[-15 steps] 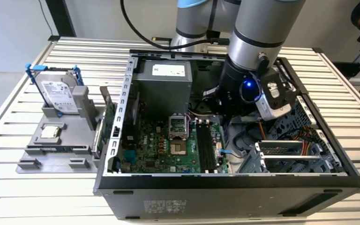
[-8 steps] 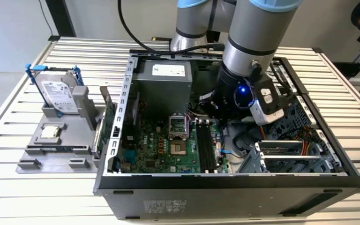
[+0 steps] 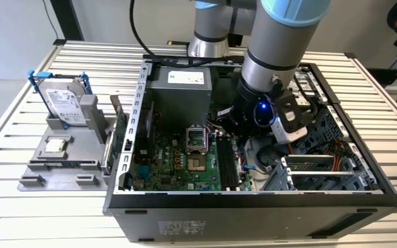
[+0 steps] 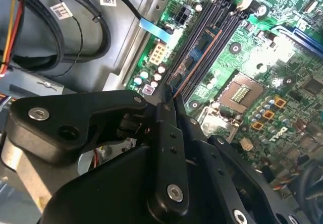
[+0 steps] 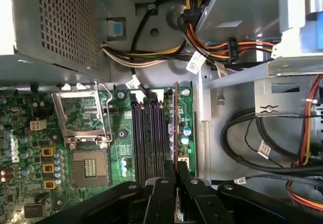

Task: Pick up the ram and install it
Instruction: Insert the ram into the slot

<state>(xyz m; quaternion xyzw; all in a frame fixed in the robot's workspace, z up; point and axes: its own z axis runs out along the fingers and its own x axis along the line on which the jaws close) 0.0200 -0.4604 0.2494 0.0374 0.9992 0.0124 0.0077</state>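
End effector (image 5: pixel 176 177) is closed narrow on the ram (image 5: pixel 176 128), held edge-on inside the open computer case (image 3: pixel 254 217). The ram's long axis runs parallel to the memory slots (image 5: pixel 149 138). It lies off the slots toward the exterior view's right, and it is not yet seated.
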